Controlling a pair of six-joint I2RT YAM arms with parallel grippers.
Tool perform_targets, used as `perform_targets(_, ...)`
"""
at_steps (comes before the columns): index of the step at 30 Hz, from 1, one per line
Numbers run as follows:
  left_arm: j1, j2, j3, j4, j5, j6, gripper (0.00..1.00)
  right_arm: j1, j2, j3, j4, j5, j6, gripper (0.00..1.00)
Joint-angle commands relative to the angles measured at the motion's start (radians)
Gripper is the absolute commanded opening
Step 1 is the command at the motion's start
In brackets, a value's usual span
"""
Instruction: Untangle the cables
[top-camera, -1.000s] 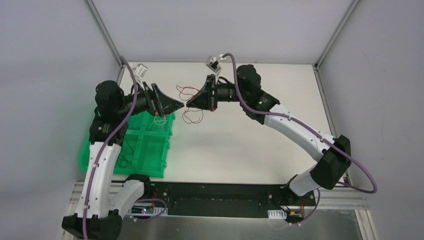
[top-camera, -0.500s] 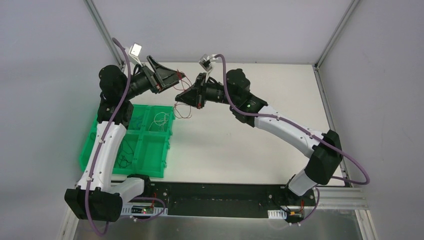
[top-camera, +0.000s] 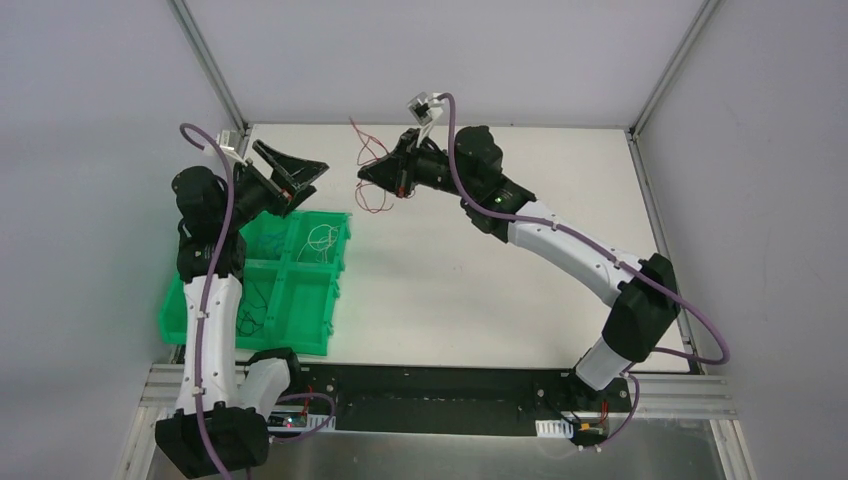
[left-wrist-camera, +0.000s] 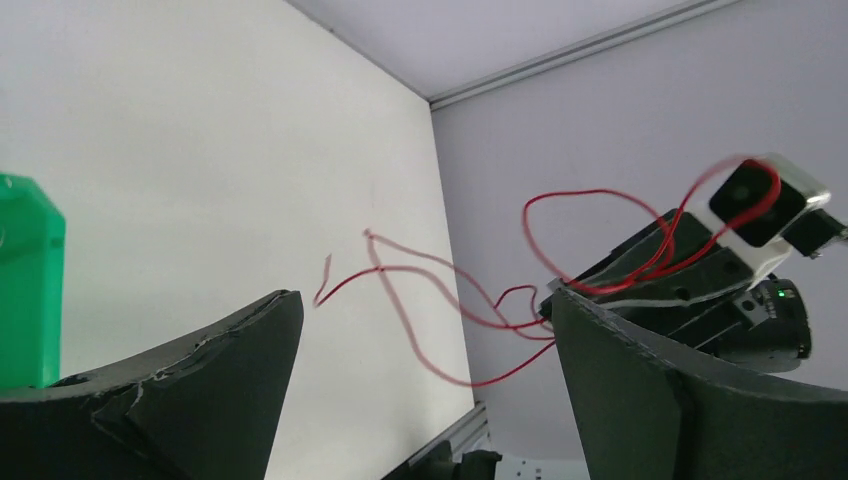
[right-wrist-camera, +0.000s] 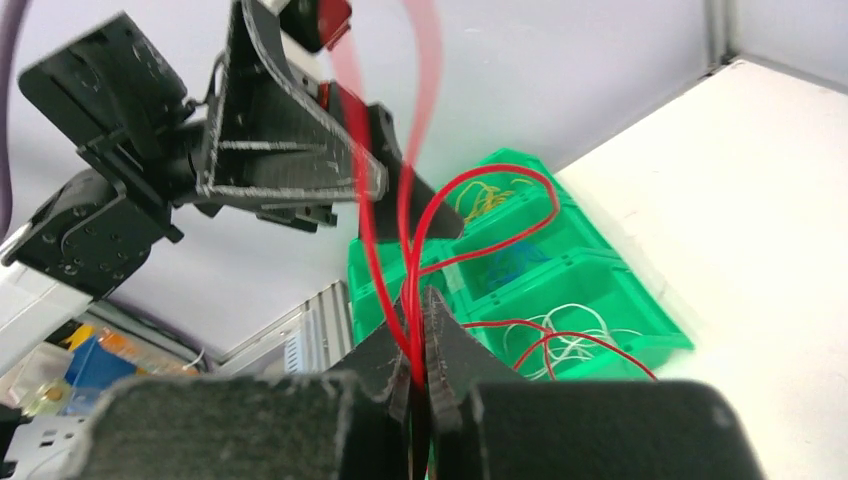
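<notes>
Red cable (right-wrist-camera: 430, 60) pinched in right end effector (right-wrist-camera: 418, 305) | left end effector (top-camera: 308, 177) spread, off the cable

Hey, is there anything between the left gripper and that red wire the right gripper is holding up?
Nothing visible. The left gripper is open and faces the red wire across open air. Only the right gripper, shut on the wire, is close to it.

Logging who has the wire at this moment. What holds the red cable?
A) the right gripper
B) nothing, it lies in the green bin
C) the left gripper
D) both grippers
A: the right wrist view shows the red cable pinched in the shut right gripper, while the left gripper is open with nothing in it.
</notes>
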Motion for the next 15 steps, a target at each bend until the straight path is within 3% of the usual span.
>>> perform_targets(1,0.029,-0.009,-0.048,0.074,0.047,-0.024,0.99,-0.028,-0.045,0.056,-0.001,0.022,-0.017,0.0)
perform_targets(4,-0.046,-0.011,-0.015,0.208,0.083,-0.023,0.99,-0.025,-0.018,0.078,-0.036,0.014,-0.005,0.0)
perform_targets(9,-0.208,0.016,0.073,0.237,0.044,0.051,0.99,-0.002,0.039,0.126,-0.071,-0.009,0.005,0.0)
perform_targets(15,-0.238,0.054,0.117,0.187,-0.021,0.101,0.99,0.032,0.061,0.143,-0.091,-0.035,0.006,0.0)
